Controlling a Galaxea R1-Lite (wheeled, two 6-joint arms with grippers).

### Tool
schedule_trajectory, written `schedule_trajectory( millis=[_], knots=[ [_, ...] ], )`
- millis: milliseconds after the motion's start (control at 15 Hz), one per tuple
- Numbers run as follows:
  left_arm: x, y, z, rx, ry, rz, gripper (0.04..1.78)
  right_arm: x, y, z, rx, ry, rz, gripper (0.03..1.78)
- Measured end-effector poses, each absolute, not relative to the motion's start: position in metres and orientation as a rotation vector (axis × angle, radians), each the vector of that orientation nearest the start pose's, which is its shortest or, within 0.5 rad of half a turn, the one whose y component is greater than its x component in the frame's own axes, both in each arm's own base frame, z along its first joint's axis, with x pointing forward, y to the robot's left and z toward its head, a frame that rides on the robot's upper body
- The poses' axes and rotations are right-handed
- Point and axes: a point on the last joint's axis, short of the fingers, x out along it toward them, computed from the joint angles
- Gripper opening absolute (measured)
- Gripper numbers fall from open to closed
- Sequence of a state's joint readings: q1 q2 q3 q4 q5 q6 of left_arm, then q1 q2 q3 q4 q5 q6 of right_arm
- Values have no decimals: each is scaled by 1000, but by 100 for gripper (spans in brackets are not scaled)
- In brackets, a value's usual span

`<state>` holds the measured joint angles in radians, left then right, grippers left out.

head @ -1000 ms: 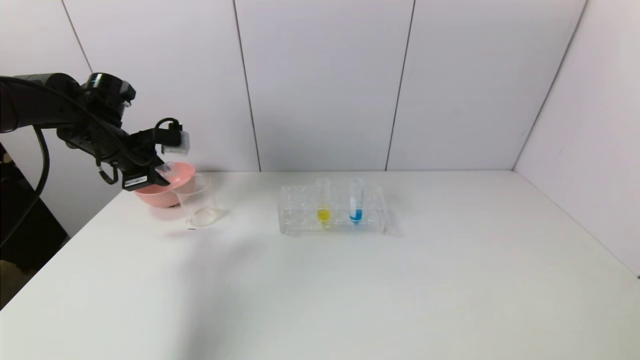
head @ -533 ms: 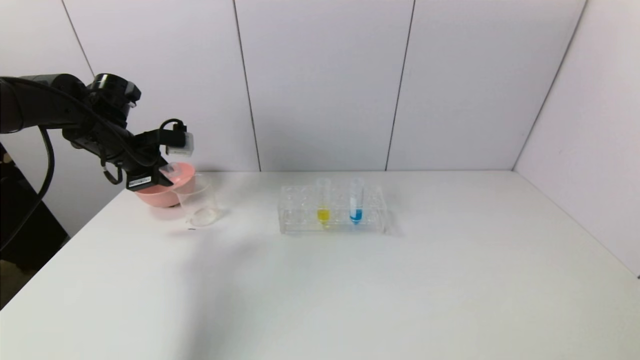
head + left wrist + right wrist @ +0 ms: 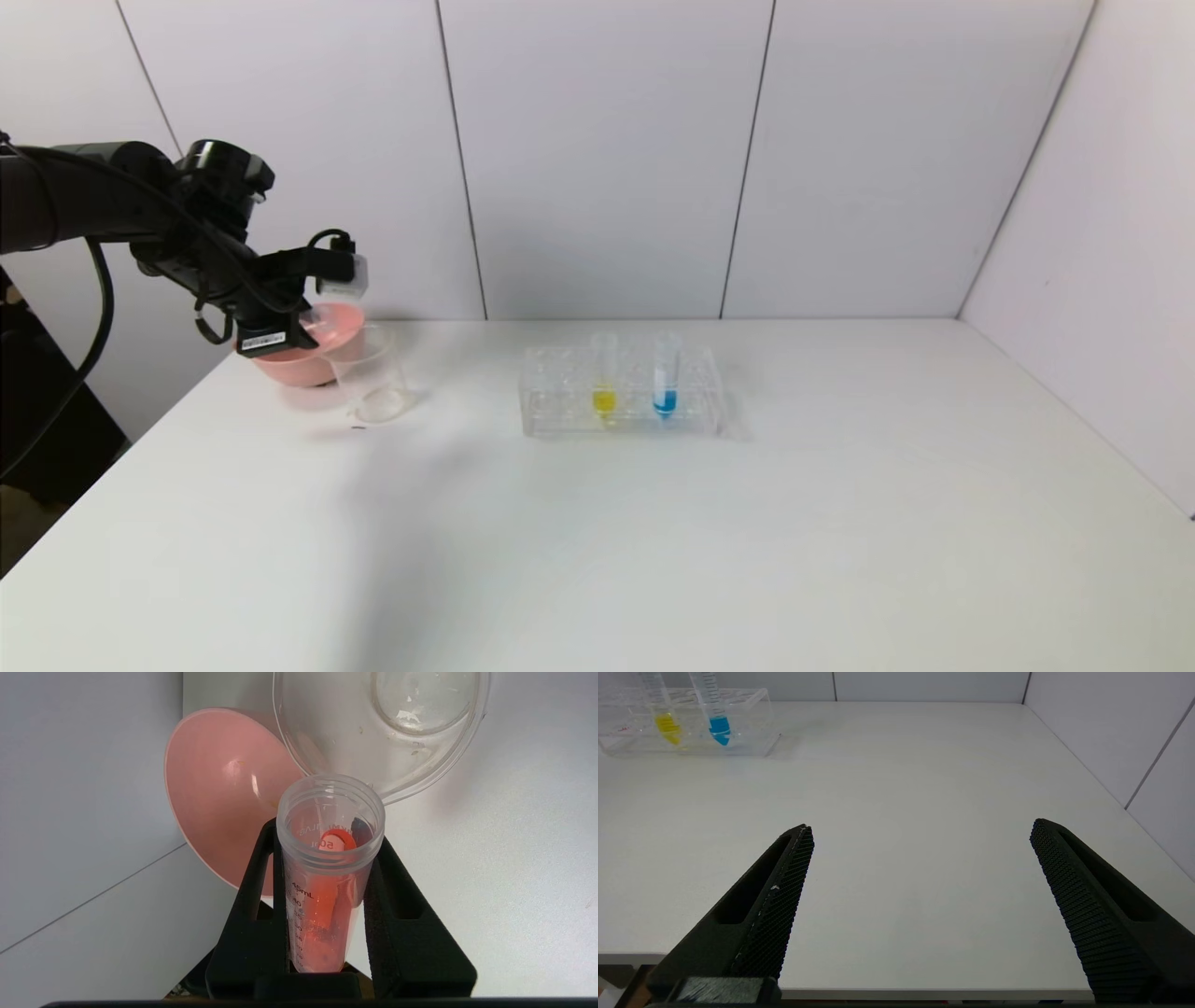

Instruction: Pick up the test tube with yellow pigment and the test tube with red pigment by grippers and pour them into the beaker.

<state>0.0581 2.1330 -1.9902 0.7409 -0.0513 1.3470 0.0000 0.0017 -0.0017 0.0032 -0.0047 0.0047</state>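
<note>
While the left gripper [image 3: 313, 322] hangs over the pink bowl [image 3: 308, 366] at the bench's [image 3: 653, 541] far left, the head view shows the beaker [image 3: 369, 373] standing just beside that bowl. The test tube with yellow pigment [image 3: 604, 378] sits upright in the clear rack [image 3: 621, 392], next to a blue tube [image 3: 665, 375].

In the left wrist view, the left gripper [image 3: 327, 891] clamps the test tube with red pigment [image 3: 324, 877], its open mouth just short of the beaker [image 3: 380, 728] rim. To pour well, carry the mouth past the rim, not over the bowl [image 3: 224, 798], then tip slowly. The tube is ribbed, clear plastic with printed graduations; the bowl is smooth and glossy.

In the right wrist view, the right gripper [image 3: 920, 868] idles above the bench's near edge, its textured black fingers [image 3: 784, 891] spread wide and empty.
</note>
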Motion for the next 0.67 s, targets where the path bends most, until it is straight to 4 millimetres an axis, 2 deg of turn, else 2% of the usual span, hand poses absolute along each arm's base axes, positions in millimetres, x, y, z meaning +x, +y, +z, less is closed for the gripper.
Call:
schedule_trajectory(
  millis=[667],
  knots=[
    [408,20,222,1323,780,-589,47,-23,0,76,5,3,-4,170]
  ],
)
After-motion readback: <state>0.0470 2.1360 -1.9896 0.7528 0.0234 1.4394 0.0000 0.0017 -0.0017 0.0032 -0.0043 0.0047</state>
